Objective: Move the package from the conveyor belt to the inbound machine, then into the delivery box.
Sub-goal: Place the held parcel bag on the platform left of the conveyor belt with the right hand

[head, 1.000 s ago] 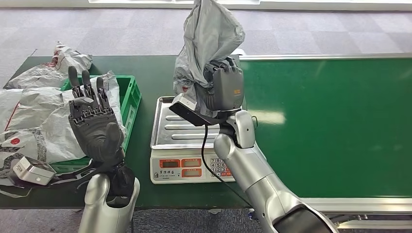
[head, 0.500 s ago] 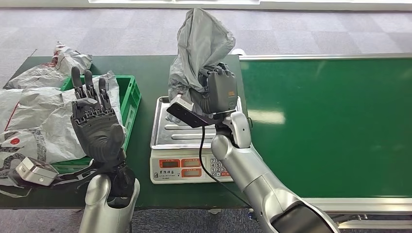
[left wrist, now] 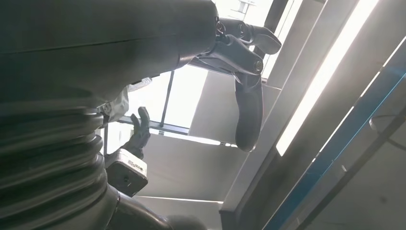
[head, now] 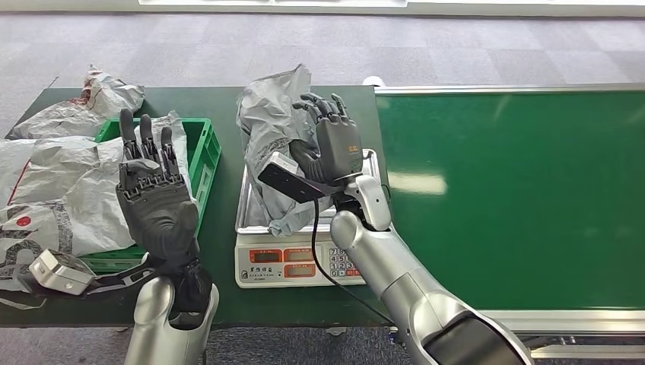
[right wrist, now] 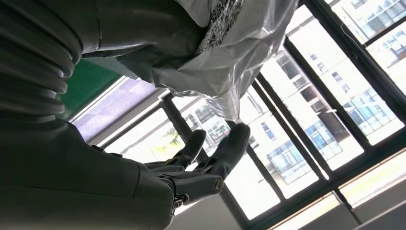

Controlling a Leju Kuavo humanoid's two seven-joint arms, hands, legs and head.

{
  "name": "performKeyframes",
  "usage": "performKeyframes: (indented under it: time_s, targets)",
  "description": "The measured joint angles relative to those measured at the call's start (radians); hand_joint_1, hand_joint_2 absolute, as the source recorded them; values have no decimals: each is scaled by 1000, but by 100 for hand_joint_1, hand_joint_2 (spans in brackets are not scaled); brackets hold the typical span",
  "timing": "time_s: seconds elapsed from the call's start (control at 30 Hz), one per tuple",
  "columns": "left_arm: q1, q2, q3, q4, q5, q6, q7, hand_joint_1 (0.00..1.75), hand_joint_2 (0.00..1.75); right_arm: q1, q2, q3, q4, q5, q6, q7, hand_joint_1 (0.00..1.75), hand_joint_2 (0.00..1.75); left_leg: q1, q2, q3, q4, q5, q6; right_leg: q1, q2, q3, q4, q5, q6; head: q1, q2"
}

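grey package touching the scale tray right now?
Touching. Head view: the grey package lies slumped on the scale tray, its lower end draped across the metal, right hand open beside it.

a package (head: 268,141) lies on the scale (head: 300,262) at the table's (head: 228,300) centre, with the conveyor belt (head: 517,198) to its right. left of the scale sits a crate (head: 205,156) with bags (head: 53,182) in it and beside it, one more bag (head: 106,95) behind.
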Motion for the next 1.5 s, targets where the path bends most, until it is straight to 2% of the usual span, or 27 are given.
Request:
performKeyframes:
  time_s: [0.43, 0.67, 0.77, 0.8, 0.9, 0.97, 1.07, 1.2, 1.3, 1.37, 1.5]
  targets:
    - [13, 1, 14, -12, -19, 7, 0, 0, 175, -23, 0, 20, 27, -3, 28, 41, 0, 175, 0, 0, 0, 0, 0, 0, 0, 0, 0, 0, 0, 0, 0, 0]
    - [31, 3, 26, -40, -29, 23, 0, 0, 175, -42, 0, 45, 39, 70, -3, 187, 0, 175, 0, 0, 0, 0, 0, 0, 0, 0, 0, 0, 0, 0, 0, 0]
    - [39, 4, 27, -50, -32, 25, 0, 0, 175, -46, 0, 48, 39, 94, -5, 226, 0, 44, 0, 0, 0, 0, 0, 0, 0, 0, 0, 0, 0, 0, 0, 0]
    - [41, 4, 29, -52, -32, 25, 0, 0, 175, -47, 0, 49, 38, 98, -6, 232, 0, 44, 0, 0, 0, 0, 0, 0, 0, 0, 0, 0, 0, 0, 0, 0]
    - [44, 5, 31, -55, -32, 33, 0, 0, 175, -35, -1, 47, 11, 119, -65, 216, 0, 175, 0, 0, 0, 0, 0, 0, 0, 0, 0, 0, 0, 0, 0, 0]
    - [47, 5, 31, -56, -26, 43, 0, 0, 175, 5, -1, 27, -82, 151, -130, 152, 0, 175, 0, 0, 0, 0, 0, 0, 0, 0, -1, 0, 0, 0, 0, 0]
    - [49, 6, 31, -53, -12, 62, 0, 0, 175, 86, 0, -37, -296, 152, -161, 18, 0, 175, 0, -2, -1, 0, 0, 0, 0, -2, -1, 0, -1, 0, 0, 0]
    - [47, 10, 28, -41, -21, 107, 2, 0, 175, 199, 0, -132, -627, 59, -165, -141, 0, 175, 0, -5, -2, 0, -1, 0, -1, -5, -2, -1, -2, 0, 0, 0]
    - [38, 14, 23, -20, -73, 176, 14, 0, 175, 265, 0, -192, -838, -37, -164, -244, 0, 175, 0, -5, -2, 0, -1, 1, -1, -5, -1, -1, -2, 0, 0, 0]
    - [32, 17, 22, -1, -101, 208, 21, 0, 175, 299, 0, -224, -944, -73, -164, -280, 0, 175, 0, -4, -2, 0, -1, 1, -1, -4, -1, -1, -2, 0, 0, 0]
    - [20, 20, 17, 23, -117, 223, 24, 0, 175, 339, 0, -251, -1069, -88, -162, -294, 0, 175, -1, -3, -1, 0, -1, 1, -1, -3, -1, -1, -2, 0, 0, 0]
